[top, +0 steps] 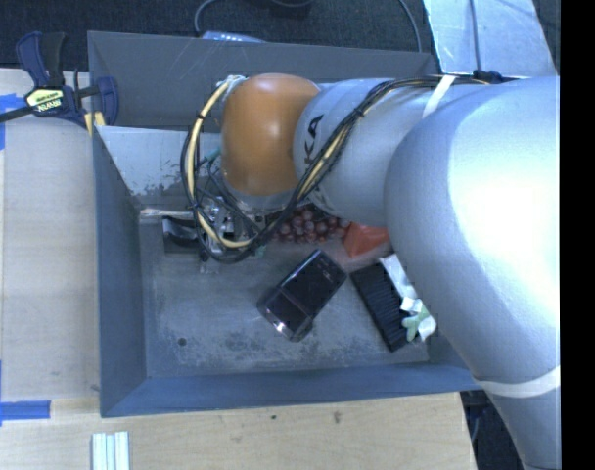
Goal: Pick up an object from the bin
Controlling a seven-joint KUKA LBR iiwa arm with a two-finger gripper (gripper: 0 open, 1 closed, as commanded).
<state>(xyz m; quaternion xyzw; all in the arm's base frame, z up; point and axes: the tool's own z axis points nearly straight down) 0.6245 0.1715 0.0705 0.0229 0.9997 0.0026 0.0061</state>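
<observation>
Camera view: the arm (pixel 474 213) comes in from the right, its broad silver-grey body covering the right side of the grey metal bin (pixel 116 292), and bends down into it. At its wrist sits a rounded orange cover (pixel 263 130), with yellow and black cables (pixel 194 155) looped about it. Below that cover the pincer (pixel 192 235) is low over the bin's floor, in the back left part, near the foot of the left and back walls. Its dark tip runs together with the cables and the hardware round it, so I cannot tell whether it is spread or pressed together. The floor beside it is scuffed grey metal.

The thing nearest the pincer is a flat black device (pixel 299 294) with a glossy face. It lies slantwise on the floor, to the right of the pincer and closer to the front wall, apart from it. Farther right of the pincer, just beside the device, a black brush-like bar (pixel 376 305) also lies slantwise. At the bar's front end is a crumpled white and green thing (pixel 413 319), close against the arm's edge. Straight to the right of the pincer, at about its own depth, a cluster of dark red beads (pixel 312 228) shows from under the arm. Just beyond the cluster is an orange-red thing (pixel 368 240), partly hidden by the arm.
</observation>
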